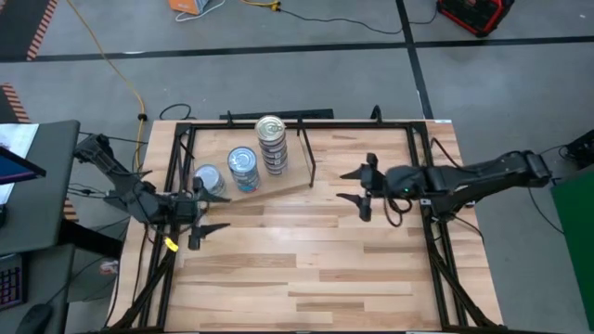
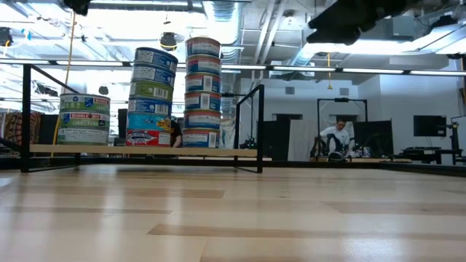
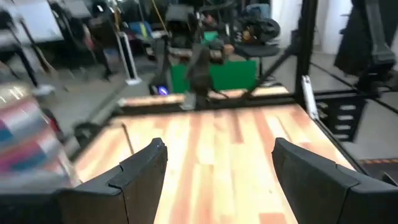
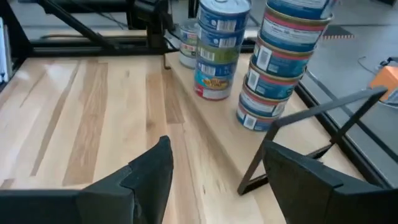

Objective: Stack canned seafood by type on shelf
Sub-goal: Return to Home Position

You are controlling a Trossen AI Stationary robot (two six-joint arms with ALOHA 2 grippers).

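Left gripper [image 1: 219, 211] is noted over the table's left side, near the left end of the shelf [image 1: 290, 188], jaws open, nothing held. Canned seafood is found on the shelf in three stacks: short stack [image 1: 209, 178], middle stack [image 1: 243, 169], tall stack [image 1: 271, 144]. Right gripper [image 1: 342, 186] is held right of the shelf, apart from it, jaws spread and empty. Stacking is judged finished; the step in hand is taken as the retreat to rest. Both arms should be drawn back clear of the tall stack and the black rod [image 1: 304, 153]. Left wrist view is smeared; the arms are cut off atop the low view; sorting by type cannot be confirmed, the middle stack's labels appearing mixed.
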